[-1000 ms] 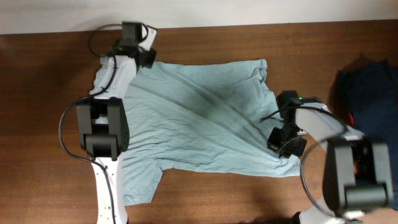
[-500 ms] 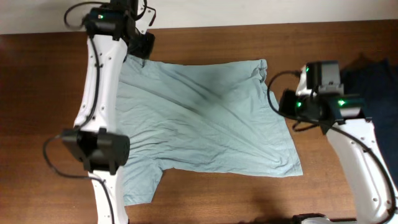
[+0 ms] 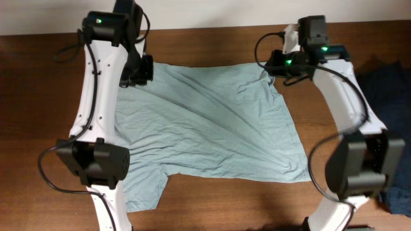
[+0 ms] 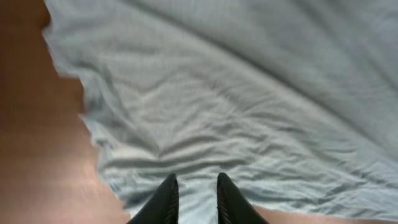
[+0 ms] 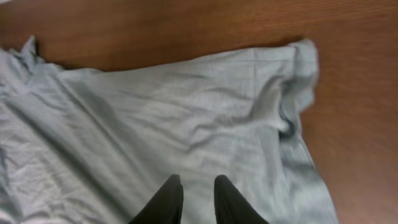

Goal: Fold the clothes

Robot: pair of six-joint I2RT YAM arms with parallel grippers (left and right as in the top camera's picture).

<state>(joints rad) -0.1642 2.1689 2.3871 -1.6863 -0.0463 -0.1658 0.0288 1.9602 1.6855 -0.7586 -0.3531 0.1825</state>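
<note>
The clothes, one pale grey-blue T-shirt (image 3: 212, 128), lie spread and wrinkled across the brown table (image 3: 212, 38). One sleeve points to the near left. My left gripper (image 3: 144, 68) hovers over the shirt's near-left part. In the left wrist view its fingers (image 4: 195, 182) stand a little apart over flat fabric (image 4: 249, 93), pinching nothing. My right gripper (image 3: 276, 67) is over the far-right corner. In the right wrist view its fingers (image 5: 194, 183) are likewise slightly apart above the cloth (image 5: 155, 112), beside a bunched edge (image 5: 292, 93).
A dark navy garment (image 3: 388, 96) lies at the table's right edge, beyond the right arm. Bare wood shows along the far edge and to the left of the shirt. The left arm's links (image 3: 96, 122) cross over the shirt's left side.
My right gripper left the shirt's near-right hem, swung to the far-right corner and opened slightly. My left gripper rose and shifted from the far-left corner toward the near side and its jaws narrowed.
</note>
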